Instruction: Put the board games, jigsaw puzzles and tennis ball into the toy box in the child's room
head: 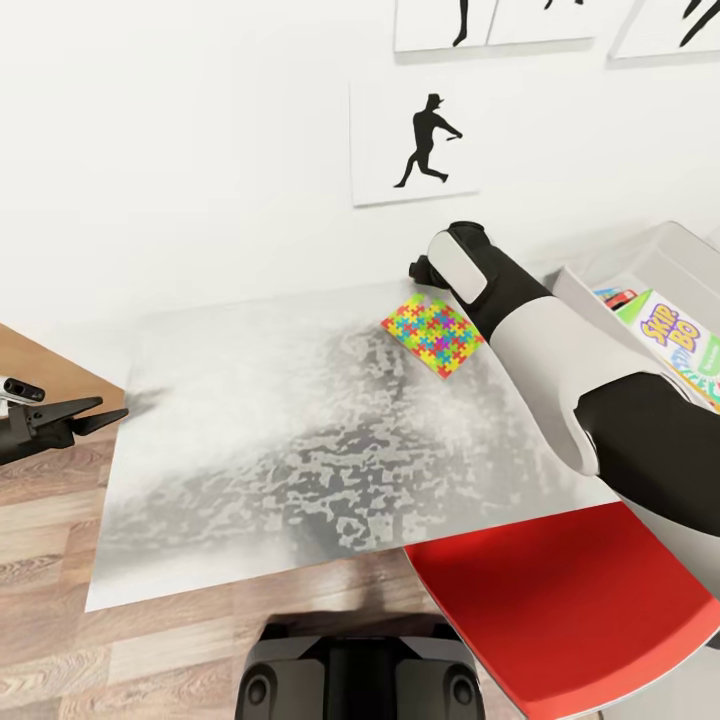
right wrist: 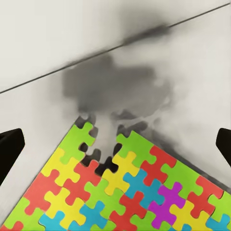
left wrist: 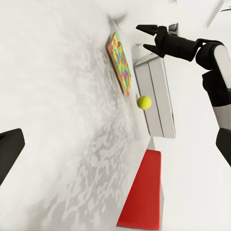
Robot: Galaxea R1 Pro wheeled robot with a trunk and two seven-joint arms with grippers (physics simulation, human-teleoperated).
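Red chair (head: 560, 600) at table (head: 300, 450) edge; right claw (left wrist: 155, 37) spread over puzzle (head: 433, 334); left claw (head: 85, 415) spread.

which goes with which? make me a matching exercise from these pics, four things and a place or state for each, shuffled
Things:
1. jigsaw puzzle
2. Skip-Bo box
3. tennis ball
4. left gripper

Places or states:
A. inside the toy box
B. open, off the table edge, above the floor
C. flat on the table under the right gripper
D. beside the toy box's wall

Pairs: 1-C, 2-A, 3-D, 4-B
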